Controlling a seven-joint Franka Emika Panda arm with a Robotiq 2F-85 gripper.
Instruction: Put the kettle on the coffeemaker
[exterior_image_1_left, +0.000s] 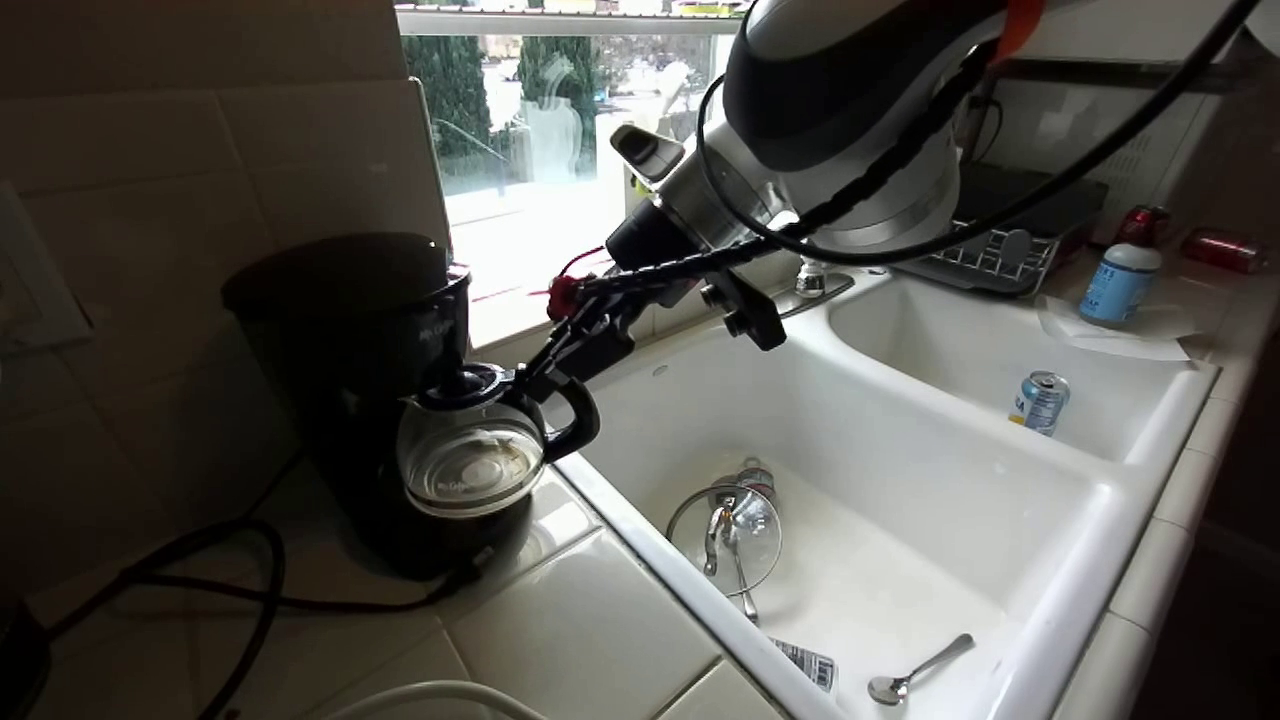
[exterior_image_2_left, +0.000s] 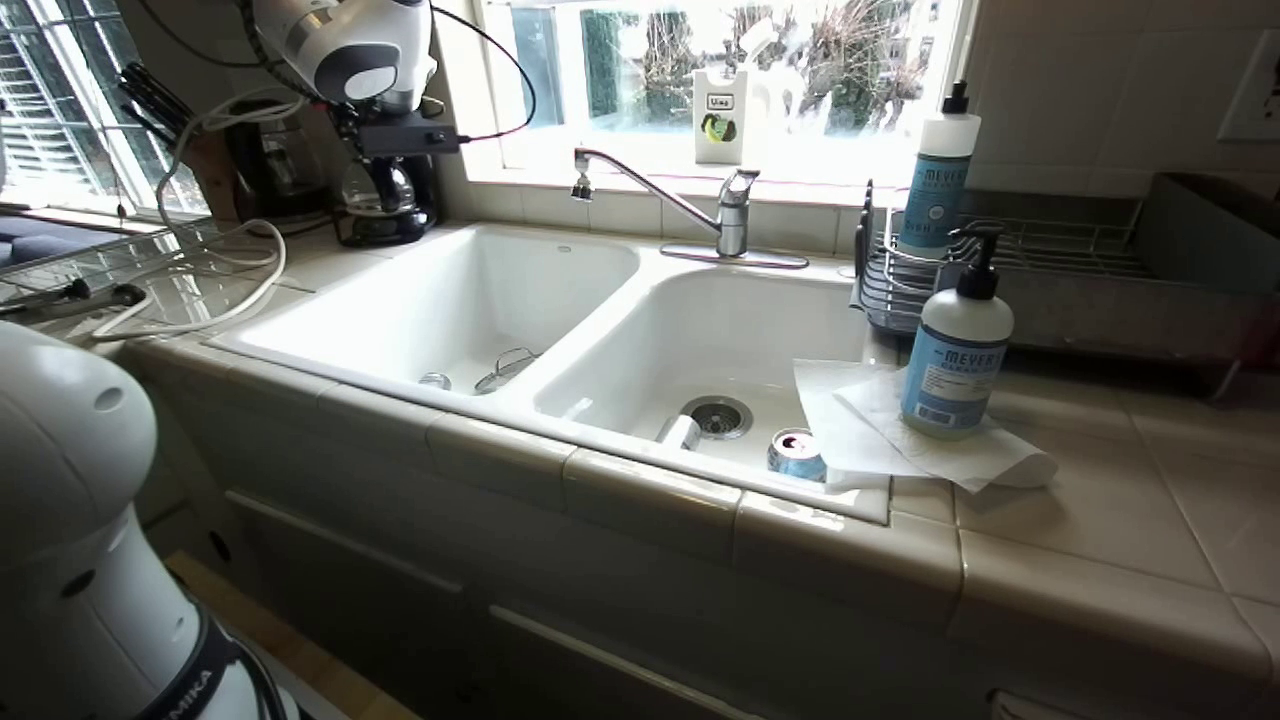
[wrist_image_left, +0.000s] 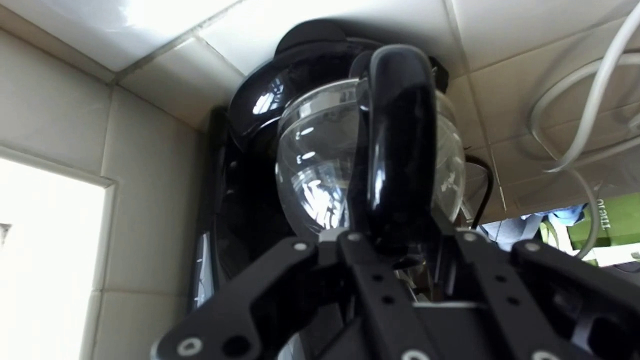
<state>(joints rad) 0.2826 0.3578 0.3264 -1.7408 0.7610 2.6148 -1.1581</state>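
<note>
one round clear-glass carafe (exterior_image_1_left: 472, 458) is just ahead of the tool (wrist_image_left: 390, 239), which clamps its black handle (wrist_image_left: 401, 140); placing seems in hand, next needing level seating on the black plastic coffeemaker (exterior_image_1_left: 345, 375) beyond.

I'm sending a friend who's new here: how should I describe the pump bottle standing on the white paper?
Find the white double sink under the window. At the edge of the basin nearest the dish rack lies white paper, with the blue-labelled pump bottle on it. A similar bottle stands behind, at the rack; only this one is on paper.
</note>
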